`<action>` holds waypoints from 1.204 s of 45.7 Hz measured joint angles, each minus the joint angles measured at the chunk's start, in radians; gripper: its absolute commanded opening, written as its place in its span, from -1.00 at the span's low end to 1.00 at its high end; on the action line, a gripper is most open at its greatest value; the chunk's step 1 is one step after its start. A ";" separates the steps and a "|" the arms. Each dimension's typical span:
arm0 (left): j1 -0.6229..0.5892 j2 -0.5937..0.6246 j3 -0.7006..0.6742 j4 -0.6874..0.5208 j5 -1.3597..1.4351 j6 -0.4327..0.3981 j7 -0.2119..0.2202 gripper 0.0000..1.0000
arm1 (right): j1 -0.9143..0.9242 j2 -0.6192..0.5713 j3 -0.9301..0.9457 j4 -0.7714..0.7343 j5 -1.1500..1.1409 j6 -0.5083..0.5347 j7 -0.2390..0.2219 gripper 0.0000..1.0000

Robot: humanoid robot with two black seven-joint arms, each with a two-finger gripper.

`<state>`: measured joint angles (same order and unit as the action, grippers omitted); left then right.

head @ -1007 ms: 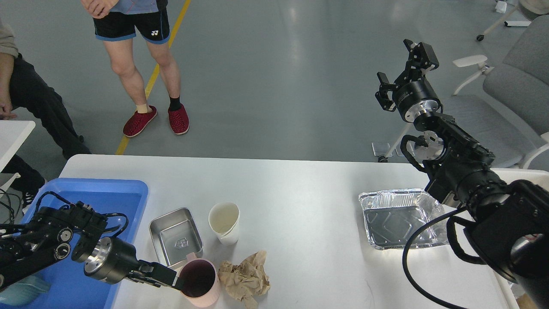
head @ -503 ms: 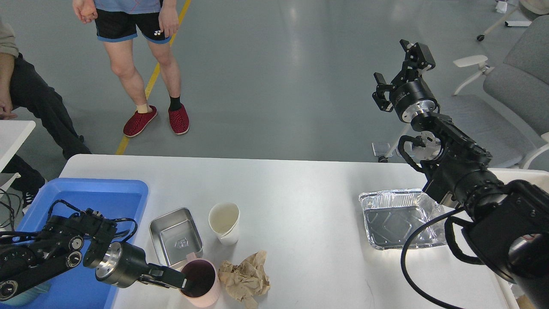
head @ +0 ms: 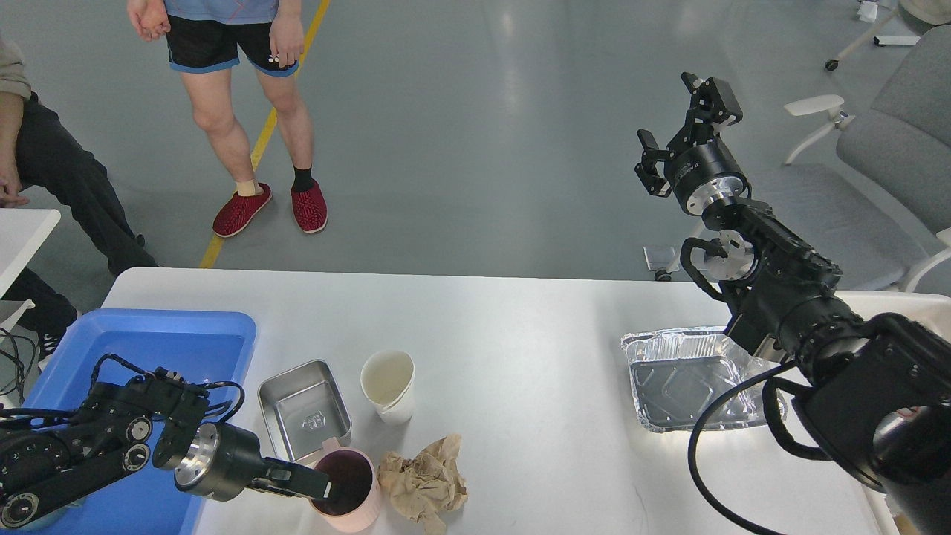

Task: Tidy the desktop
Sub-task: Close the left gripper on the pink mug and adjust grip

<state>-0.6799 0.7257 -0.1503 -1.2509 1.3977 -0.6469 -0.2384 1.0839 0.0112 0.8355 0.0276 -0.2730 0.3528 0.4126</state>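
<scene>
The desktop is a wide glossy white tabletop across the lower half of the view. My left gripper reaches in low from the left, its fingertips at the left rim of a pink cup near the front edge; the dark fingers overlap, so their spacing is unclear. A crumpled brown paper lies just right of the cup. Behind them stand a white paper cup and a small steel tray. My right gripper is held high beyond the table's far right, open and holding nothing.
A blue plastic tray sits at the left under my left arm. A foil container lies at the right beside my right arm. One person stands and another sits beyond the far edge at left, and grey chairs stand at right.
My left gripper has slid slightly right, its fingertips still at the pink cup's rim. My right gripper has shifted slightly left. The cup has stayed in place.
</scene>
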 measured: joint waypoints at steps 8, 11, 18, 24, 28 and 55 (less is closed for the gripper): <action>0.016 0.007 -0.002 -0.001 -0.003 0.027 0.002 0.43 | 0.000 0.002 -0.002 0.000 -0.001 0.000 0.000 1.00; 0.025 0.007 -0.004 -0.001 -0.004 0.043 0.002 0.41 | 0.000 0.003 -0.003 0.000 -0.001 0.000 0.000 1.00; 0.033 0.000 -0.002 0.004 -0.006 0.063 0.002 0.35 | 0.000 0.003 -0.004 0.000 -0.002 0.000 0.000 1.00; 0.035 -0.006 0.001 0.005 -0.003 0.075 0.002 0.17 | 0.000 0.003 -0.004 0.000 -0.002 0.001 0.000 1.00; 0.035 -0.012 0.001 0.005 0.000 0.078 0.002 -0.04 | 0.000 0.003 -0.004 0.000 -0.002 0.001 0.000 1.00; 0.028 -0.001 0.009 -0.011 0.004 0.059 0.001 -1.00 | 0.013 0.002 -0.004 0.000 -0.002 0.000 -0.002 1.00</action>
<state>-0.6521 0.7248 -0.1418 -1.2617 1.4020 -0.5882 -0.2375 1.0968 0.0136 0.8314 0.0276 -0.2746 0.3528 0.4110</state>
